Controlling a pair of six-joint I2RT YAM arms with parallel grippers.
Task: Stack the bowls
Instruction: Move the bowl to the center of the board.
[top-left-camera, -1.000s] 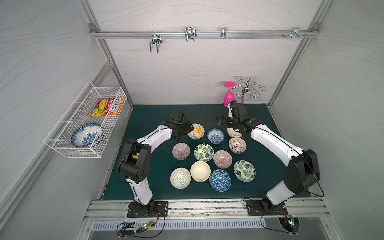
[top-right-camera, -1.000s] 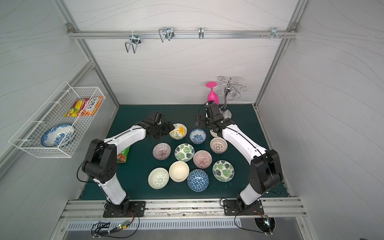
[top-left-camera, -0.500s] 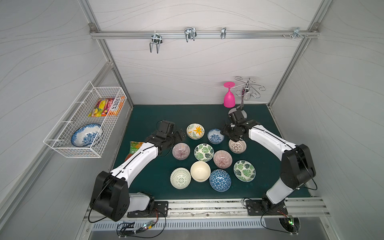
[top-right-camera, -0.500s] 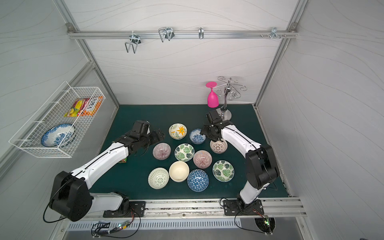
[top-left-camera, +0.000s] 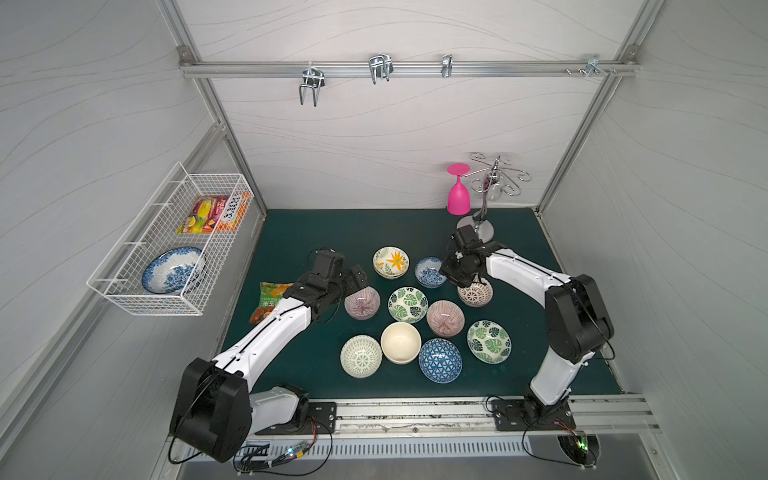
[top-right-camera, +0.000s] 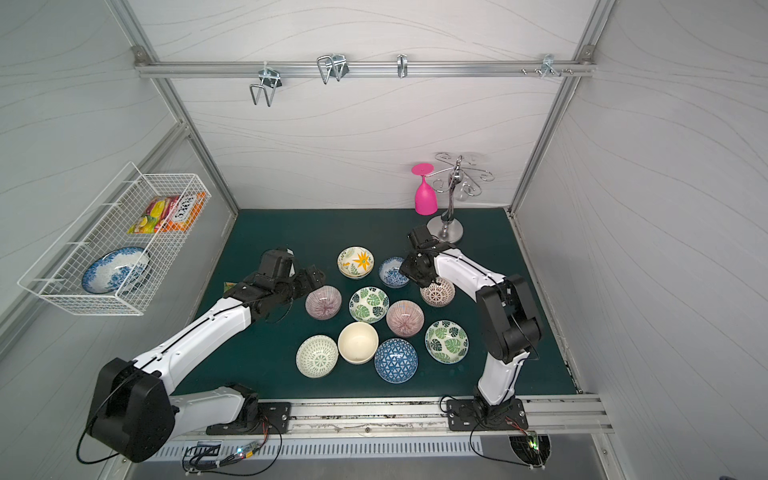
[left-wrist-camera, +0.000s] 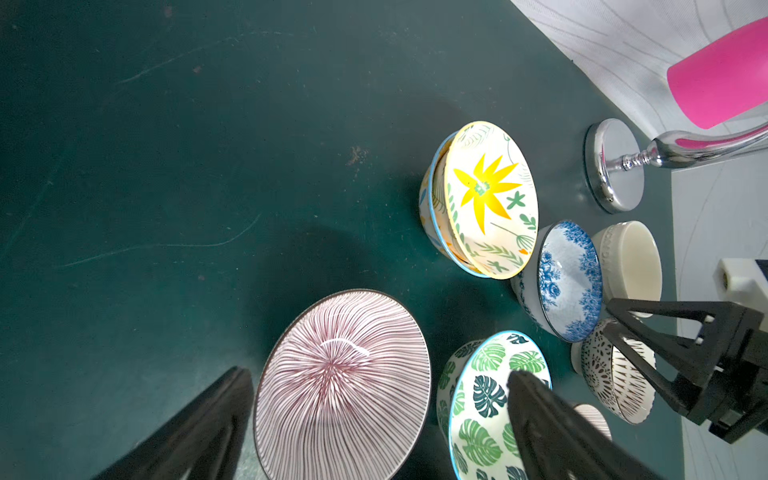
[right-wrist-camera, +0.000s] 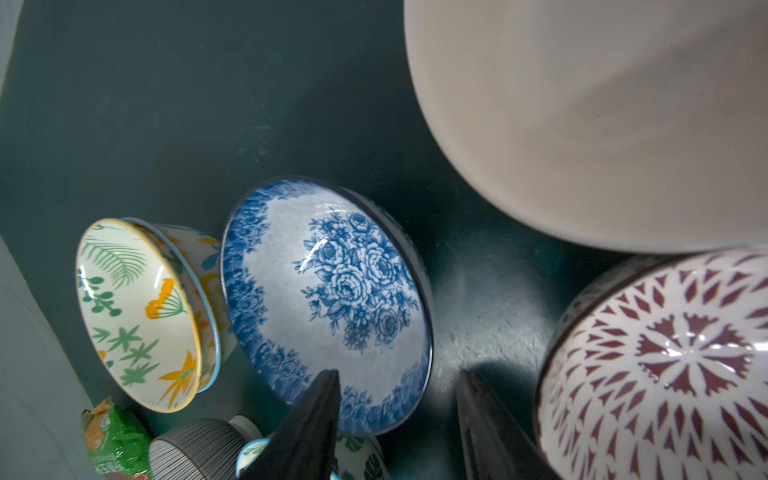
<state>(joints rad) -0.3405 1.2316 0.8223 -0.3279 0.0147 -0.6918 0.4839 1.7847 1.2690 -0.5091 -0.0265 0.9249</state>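
Observation:
Several small patterned bowls stand on the green mat in both top views. My left gripper (top-left-camera: 356, 279) (left-wrist-camera: 380, 415) is open, and its fingers flank the pink-striped bowl (top-left-camera: 361, 302) (left-wrist-camera: 340, 386) without touching it. My right gripper (top-left-camera: 451, 276) (right-wrist-camera: 399, 399) straddles the rim of the small blue floral bowl (top-left-camera: 429, 272) (right-wrist-camera: 332, 299). One finger is inside the bowl and one outside, with a gap still showing. An orange-flower bowl stack (top-left-camera: 390, 262) sits behind. A cream bowl (right-wrist-camera: 582, 124) and a maroon lattice bowl (top-left-camera: 477, 293) lie next to the right gripper.
A snack packet (top-left-camera: 269, 300) lies on the mat by the left arm. A pink goblet (top-left-camera: 458, 199) and a chrome glass stand (top-left-camera: 482, 226) occupy the back right corner. A wire basket (top-left-camera: 124, 291) on the left wall holds a blue-and-white dish (top-left-camera: 174, 270).
My left gripper has drawn back from the orange-flower stack to the pink-striped bowl. My right gripper has come down onto the blue floral bowl's rim, and its jaws have narrowed.

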